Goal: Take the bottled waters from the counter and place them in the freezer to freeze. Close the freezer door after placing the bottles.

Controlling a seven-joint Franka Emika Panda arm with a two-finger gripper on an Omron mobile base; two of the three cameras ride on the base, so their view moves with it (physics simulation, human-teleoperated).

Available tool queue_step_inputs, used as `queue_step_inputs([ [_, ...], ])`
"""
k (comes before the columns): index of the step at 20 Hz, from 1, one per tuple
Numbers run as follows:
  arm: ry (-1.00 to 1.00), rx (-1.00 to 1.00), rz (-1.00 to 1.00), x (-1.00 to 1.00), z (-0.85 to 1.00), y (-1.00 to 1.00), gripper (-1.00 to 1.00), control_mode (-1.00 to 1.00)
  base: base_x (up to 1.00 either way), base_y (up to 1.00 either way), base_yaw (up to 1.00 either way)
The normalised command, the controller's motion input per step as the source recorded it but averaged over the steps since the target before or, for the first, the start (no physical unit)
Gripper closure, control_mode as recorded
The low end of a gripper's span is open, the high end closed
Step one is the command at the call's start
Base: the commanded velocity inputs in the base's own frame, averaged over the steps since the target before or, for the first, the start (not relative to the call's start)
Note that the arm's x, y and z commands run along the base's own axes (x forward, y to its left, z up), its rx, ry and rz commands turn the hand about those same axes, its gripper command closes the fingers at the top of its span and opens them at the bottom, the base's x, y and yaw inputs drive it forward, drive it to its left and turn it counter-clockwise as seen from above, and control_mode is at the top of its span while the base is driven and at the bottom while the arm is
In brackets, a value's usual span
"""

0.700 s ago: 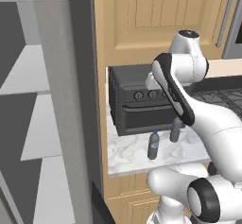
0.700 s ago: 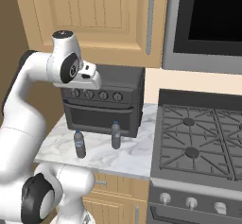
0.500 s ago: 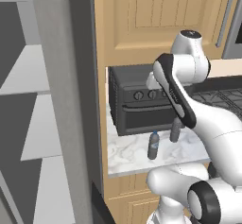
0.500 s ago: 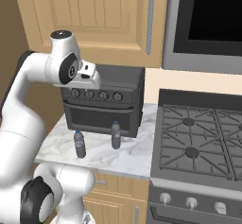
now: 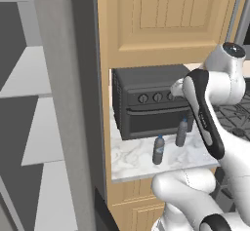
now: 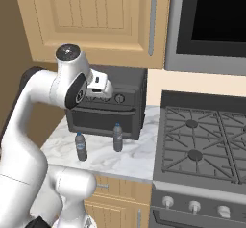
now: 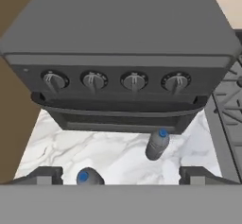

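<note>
**Approach to first bottle: gripper high over the counter, nothing held**

While both bottled waters stand upright on the counter (image 6: 132, 157) in front of the toaster oven (image 6: 126, 107), the gripper (image 7: 120, 175) hangs above them with its fingertips set wide apart and empty. The near bottle (image 7: 88, 176) sits at the bottom of the hand view, between the fingertips but left of centre; the far bottle (image 7: 157, 144) stands closer to the oven door, near the stove (image 6: 206, 143).

Step in hand, as judged: pre-grasp for the first pick; neither bottle has left the counter. Next move calls for shifting the hand over the near bottle's blue cap, then descending so the fingers straddle its body before closing.

Clearances: the bottles stand apart from each other, so one finger should pass between them. The oven front is just behind; the counter's front edge is near the near bottle (image 5: 158, 150). The freezer (image 5: 34, 142) stands open at left, shelves bare, its door edge (image 5: 73, 108) beside the cabinet wall, a tight swing path.
</note>
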Motion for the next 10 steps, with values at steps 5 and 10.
queue_step_inputs([
  [5,-0.19,0.06,0.0,-0.48,-0.09,-0.38,-1.0,-1.0,0.0,0.0,0.0],
  [10,-0.02,0.01,0.02,-0.02,-0.3,-0.37,-1.0,-1.0,0.0,0.0,0.0],
])
